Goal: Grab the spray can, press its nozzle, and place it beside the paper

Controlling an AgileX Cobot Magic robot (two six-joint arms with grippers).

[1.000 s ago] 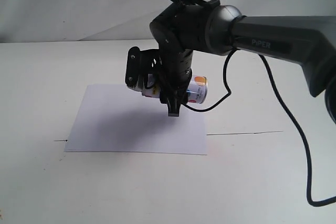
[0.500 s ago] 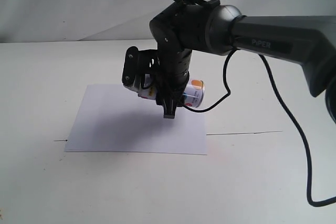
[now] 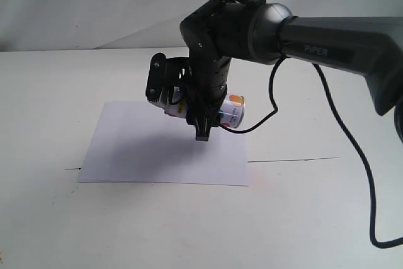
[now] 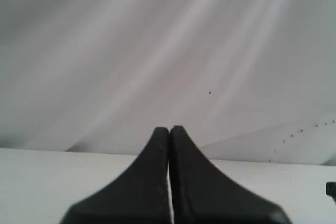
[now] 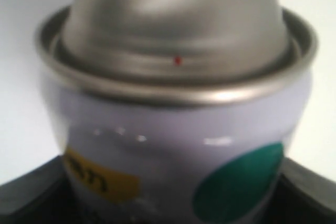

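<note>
The spray can (image 3: 231, 112) hangs tilted, almost on its side, above the far right part of the white paper (image 3: 126, 149), with my right gripper (image 3: 199, 116) shut on it. In the right wrist view the can (image 5: 178, 129) fills the picture: silver shoulder (image 5: 173, 19), yellow strip, green dot, and dark fingers (image 5: 31, 198) at both sides. The nozzle is out of view in every frame. My left gripper (image 4: 169, 129) is shut on nothing, faces a pale wall, and does not show in the exterior view.
A black cable (image 3: 352, 155) loops down from the right arm (image 3: 340, 45) to the table at the right. A thin dark seam (image 3: 289, 159) runs across the white table (image 3: 315, 218) past the paper's near edge.
The right gripper and the can have shifted slightly left and a little lower over the paper. The grip stays shut.
</note>
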